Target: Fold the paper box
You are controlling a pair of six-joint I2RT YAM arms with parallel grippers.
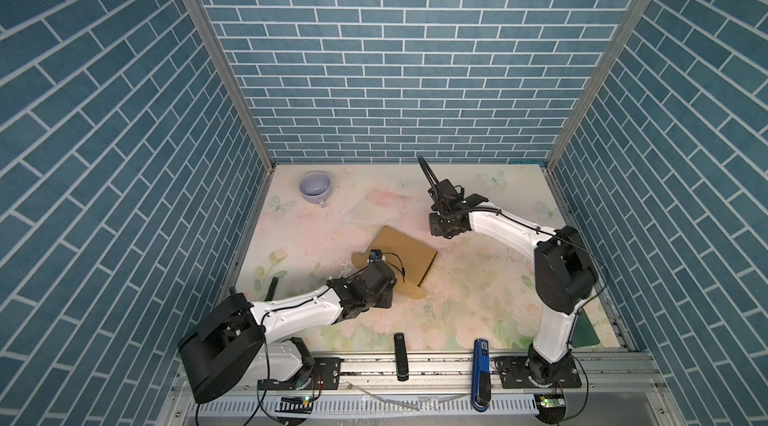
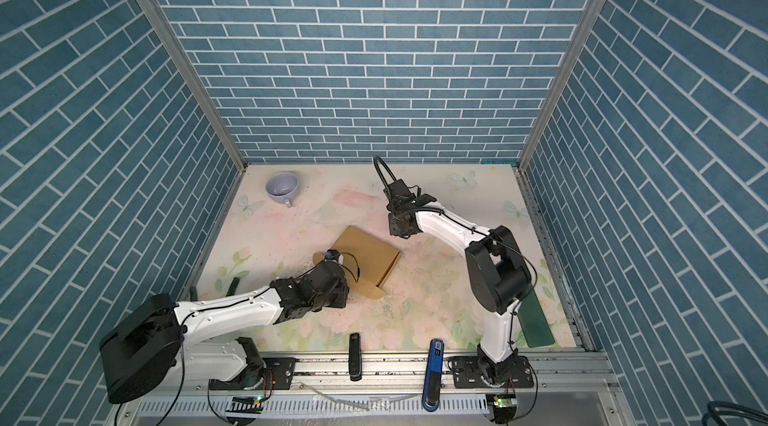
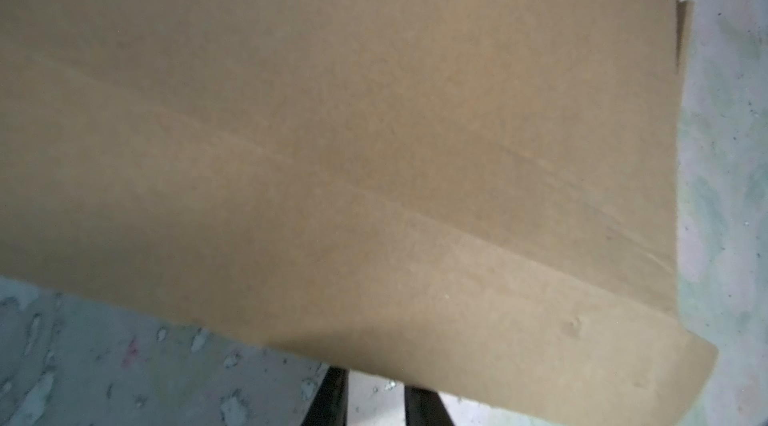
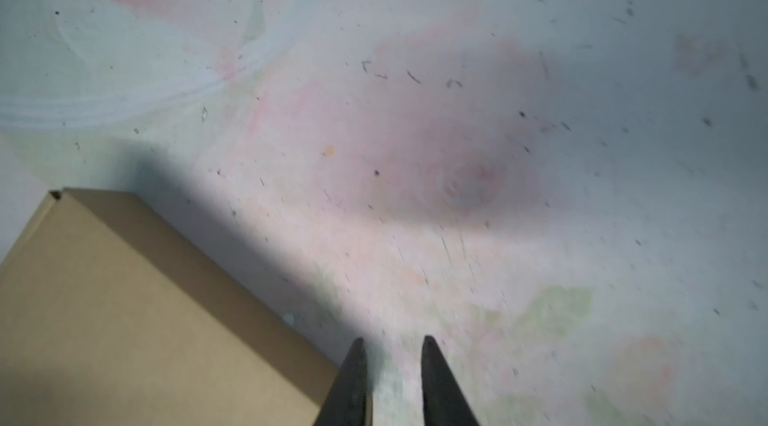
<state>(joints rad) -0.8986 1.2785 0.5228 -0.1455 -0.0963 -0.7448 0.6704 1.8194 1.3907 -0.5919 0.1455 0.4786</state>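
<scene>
The paper box (image 1: 409,253) (image 2: 368,251) is tan cardboard, lying as a shallow folded form mid-table, with rounded flaps (image 1: 415,291) sticking out at its near side. My left gripper (image 1: 374,266) sits at the box's near-left edge, its fingers hidden under the wrist in both top views. In the left wrist view the paper box (image 3: 374,132) fills most of the frame. Two dark fingers (image 3: 332,397) run under its flap edge, slightly apart, with bare table between them. My right gripper (image 1: 444,234) (image 4: 393,340) hovers just past the box's far-right corner (image 4: 124,299), narrowly open and empty.
A lilac cup (image 1: 316,187) stands at the back left. A black bar (image 1: 400,355) and a blue bar (image 1: 481,365) lie on the front rail. A dark green board (image 1: 584,330) leans at the right edge. Blue brick walls enclose three sides.
</scene>
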